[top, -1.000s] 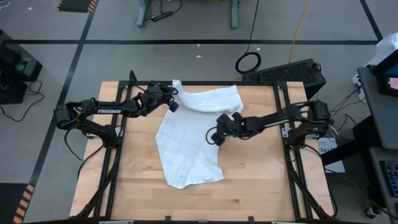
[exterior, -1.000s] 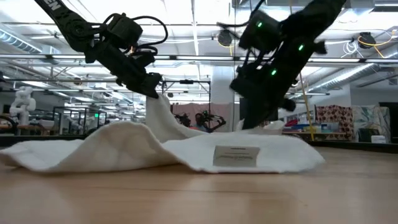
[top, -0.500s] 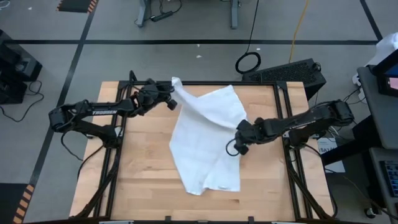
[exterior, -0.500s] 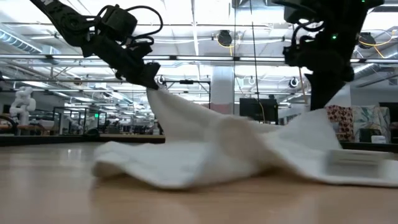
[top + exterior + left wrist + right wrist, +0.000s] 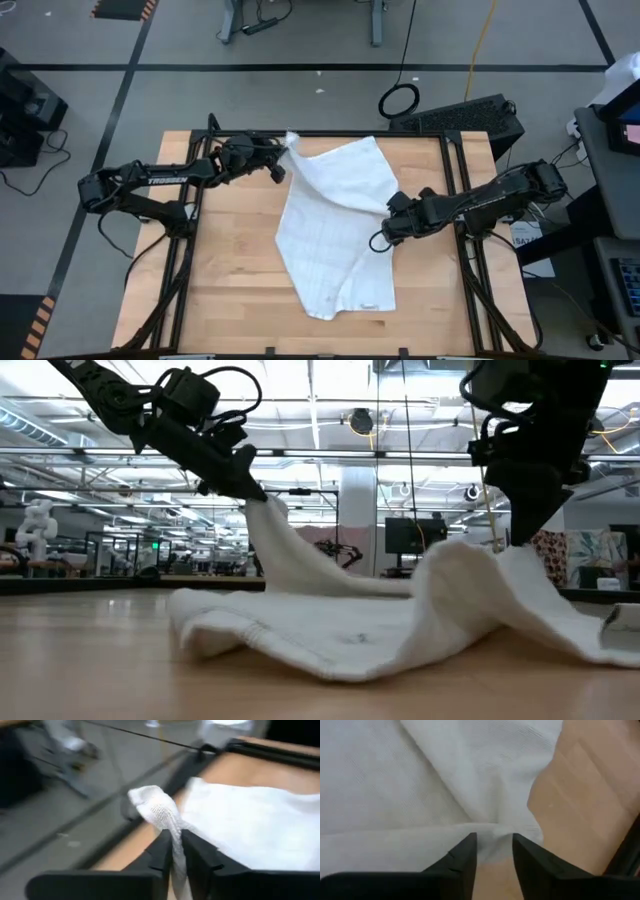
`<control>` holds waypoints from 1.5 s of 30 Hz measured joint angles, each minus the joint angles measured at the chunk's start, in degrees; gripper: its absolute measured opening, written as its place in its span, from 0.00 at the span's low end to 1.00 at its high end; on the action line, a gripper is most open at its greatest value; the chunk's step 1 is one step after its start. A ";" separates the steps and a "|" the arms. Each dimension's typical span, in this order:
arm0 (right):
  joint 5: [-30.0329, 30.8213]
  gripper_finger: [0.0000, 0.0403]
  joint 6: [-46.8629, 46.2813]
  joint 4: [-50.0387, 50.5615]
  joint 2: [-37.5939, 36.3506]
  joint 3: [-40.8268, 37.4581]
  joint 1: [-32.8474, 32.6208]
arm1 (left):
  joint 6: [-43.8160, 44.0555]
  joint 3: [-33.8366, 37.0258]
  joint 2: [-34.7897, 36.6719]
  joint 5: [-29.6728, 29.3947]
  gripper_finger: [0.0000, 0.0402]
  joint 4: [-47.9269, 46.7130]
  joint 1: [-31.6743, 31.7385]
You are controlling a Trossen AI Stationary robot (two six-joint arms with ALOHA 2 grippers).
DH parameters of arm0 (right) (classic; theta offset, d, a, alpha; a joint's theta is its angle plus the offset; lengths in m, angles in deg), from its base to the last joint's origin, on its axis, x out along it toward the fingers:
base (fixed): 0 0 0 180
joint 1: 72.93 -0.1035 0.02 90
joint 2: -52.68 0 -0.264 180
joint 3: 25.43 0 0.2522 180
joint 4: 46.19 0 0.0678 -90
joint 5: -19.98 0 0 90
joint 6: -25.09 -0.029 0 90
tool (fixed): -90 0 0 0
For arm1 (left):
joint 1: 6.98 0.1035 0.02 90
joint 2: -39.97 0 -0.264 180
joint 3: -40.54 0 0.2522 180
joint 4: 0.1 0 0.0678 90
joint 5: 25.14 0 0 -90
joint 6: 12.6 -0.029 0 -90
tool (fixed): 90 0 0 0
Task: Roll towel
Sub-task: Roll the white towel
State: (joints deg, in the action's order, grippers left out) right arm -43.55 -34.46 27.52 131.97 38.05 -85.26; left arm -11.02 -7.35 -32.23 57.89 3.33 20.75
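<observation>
— White cloth, fine weave: where is the towel [image 5: 335, 225]?

— Rumpled on the wooden table [image 5: 225, 290], centre of the high view, running from upper centre down to lower centre. My left gripper [image 5: 283, 160] pinches its upper corner and holds that corner raised, at upper left of centre.

— Your right gripper [image 5: 378, 240]?

— Low at the towel's right edge; my fingers [image 5: 465, 857] stand slightly apart, cloth lying between them, not clamped.

— Any writing?

— White lettering along my left arm [image 5: 150, 180], too small to read.
</observation>
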 joint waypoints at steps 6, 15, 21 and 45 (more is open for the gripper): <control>1.10 0.35 -7.12 -0.05 0.00 0.00 -6.65 | 6.54 -0.02 0.04 3.88 0.42 -11.85 -2.32; 3.92 0.35 -15.42 -3.54 0.00 0.00 -20.97 | 11.42 -0.02 0.04 10.19 0.54 -21.98 -15.22; 9.15 0.35 -10.33 -16.41 0.00 0.00 -29.93 | 11.26 0.34 -0.32 9.00 0.47 -23.66 -30.13; 9.45 0.25 -5.74 -40.84 20.16 0.00 -36.44 | 7.55 -0.36 -23.65 -16.58 0.09 -6.85 -45.57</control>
State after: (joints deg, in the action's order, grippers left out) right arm -34.10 -40.19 -13.32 152.13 38.05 -121.70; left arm -3.47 -7.71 -55.88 41.31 -3.51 -24.82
